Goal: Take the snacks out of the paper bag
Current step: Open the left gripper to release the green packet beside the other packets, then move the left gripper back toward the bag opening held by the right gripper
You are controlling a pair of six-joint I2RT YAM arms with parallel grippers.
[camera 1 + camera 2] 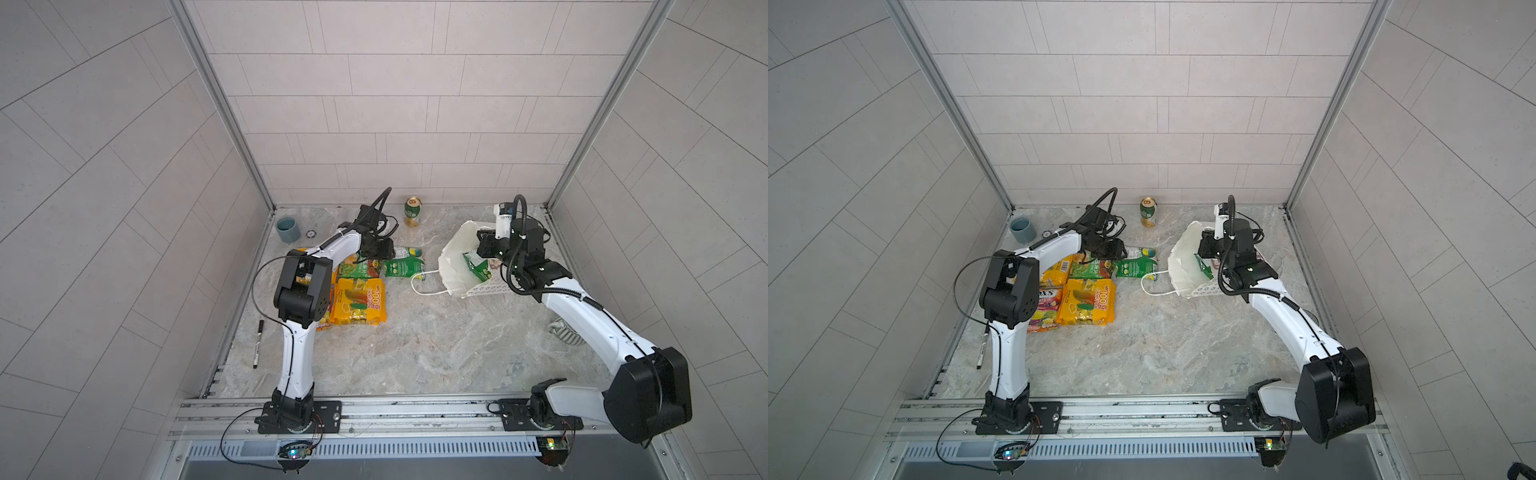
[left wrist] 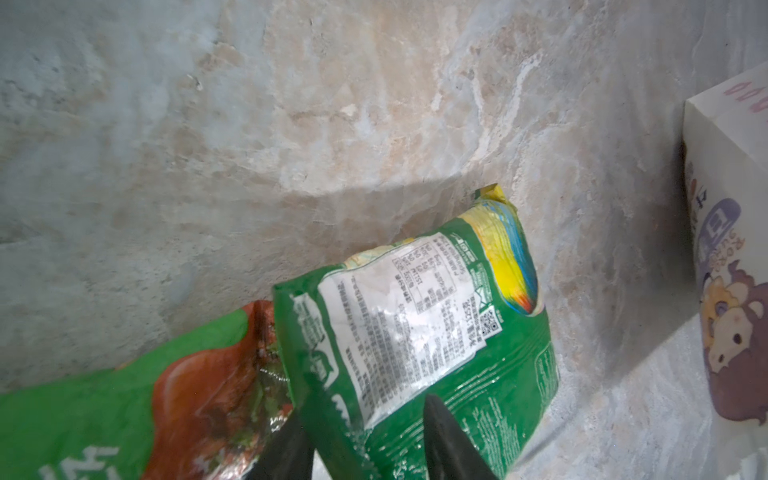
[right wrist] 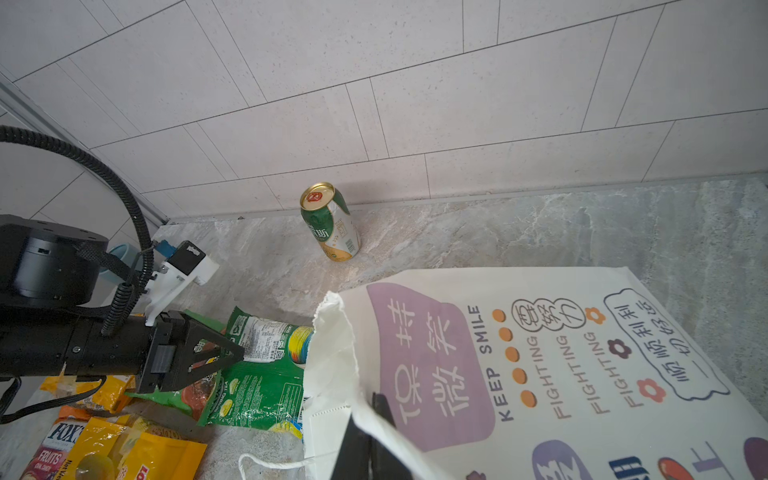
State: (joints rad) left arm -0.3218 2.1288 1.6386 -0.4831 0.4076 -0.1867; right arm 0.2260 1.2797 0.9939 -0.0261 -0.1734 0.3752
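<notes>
1. five snacks (image 1: 360, 305) lie on the table (image 1: 415, 353), left of the bag.
2. left claw (image 2: 363, 407) is spread over a green packet (image 2: 415, 324); best to rise straight up without dragging it.
3. right claw (image 3: 365, 409) pinches the paper bag (image 3: 540, 353) at its rim; hold the mouth wide.
4. a sixth packet (image 1: 477, 266) sits inside, partly hidden by the bag wall.

Soft even light; glare on snacks (image 2: 415, 332)

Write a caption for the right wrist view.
Right gripper pinches the paper bag rim; left gripper open above green snacks; can upright by the wall.
</notes>
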